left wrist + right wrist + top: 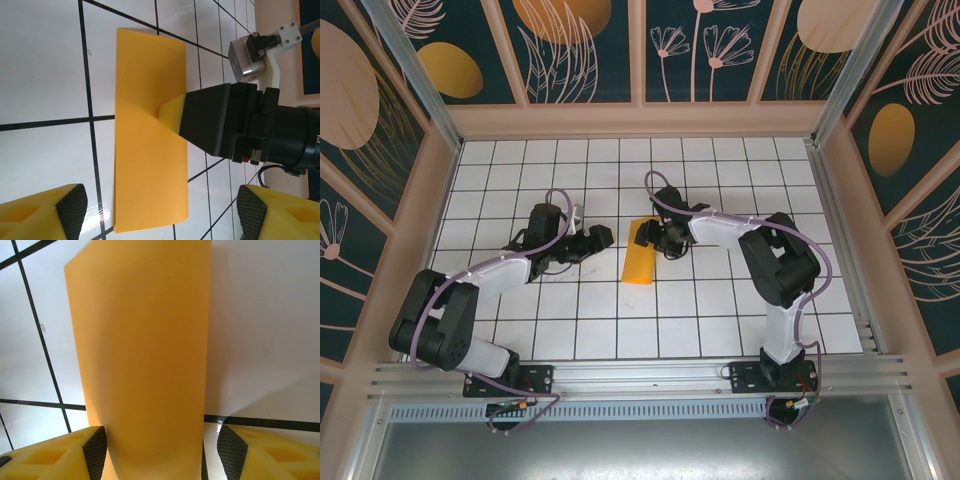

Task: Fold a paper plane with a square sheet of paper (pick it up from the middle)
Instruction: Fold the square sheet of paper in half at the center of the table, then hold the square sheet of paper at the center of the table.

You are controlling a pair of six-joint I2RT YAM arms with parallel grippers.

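We see the square sheet of paper (150, 100) folded on the counter (45, 75). Right hand (161, 455) spread astride it, likely pinning the crease. Left hand (162, 212) gaping, empty, near.

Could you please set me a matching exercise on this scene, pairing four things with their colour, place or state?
Things:
1. sheet of paper
2. left gripper
3. right gripper
4. arm cable

Descriptions:
A. purple
B. the paper runs between its open jaws
C. an orange-yellow narrow rectangle lying on the tiled table
D. open, apart from the paper, to its left

Pairs: 1-C, 2-D, 3-B, 4-A
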